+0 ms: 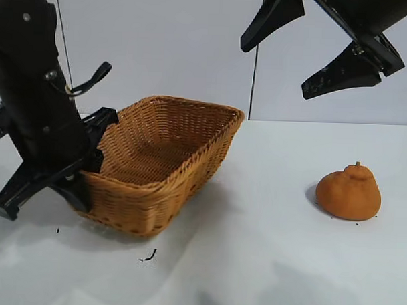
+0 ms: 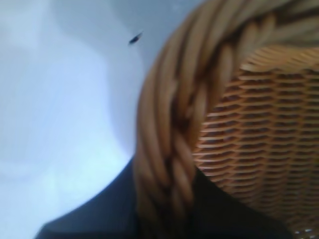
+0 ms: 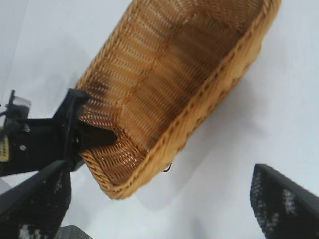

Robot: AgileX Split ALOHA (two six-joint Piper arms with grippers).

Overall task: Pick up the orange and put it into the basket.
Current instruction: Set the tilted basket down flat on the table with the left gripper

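At frame left the left gripper [image 1: 89, 165] is clamped on the basket [image 1: 184, 142] rim; the right gripper [image 1: 307, 52], fingers apart, hangs upper right above the orange [image 1: 349, 192].

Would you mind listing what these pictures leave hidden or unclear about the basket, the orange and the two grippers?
- Left gripper: its inner finger's tip, exterior view, hidden behind the basket wall it clamps.
- Basket base under the raised end: exterior view, hidden by the gripper and the basket's own wall.
- Orange: absent from both wrist views; its far side is unseen.
- Right gripper: open, cut off by the exterior view's top edge.
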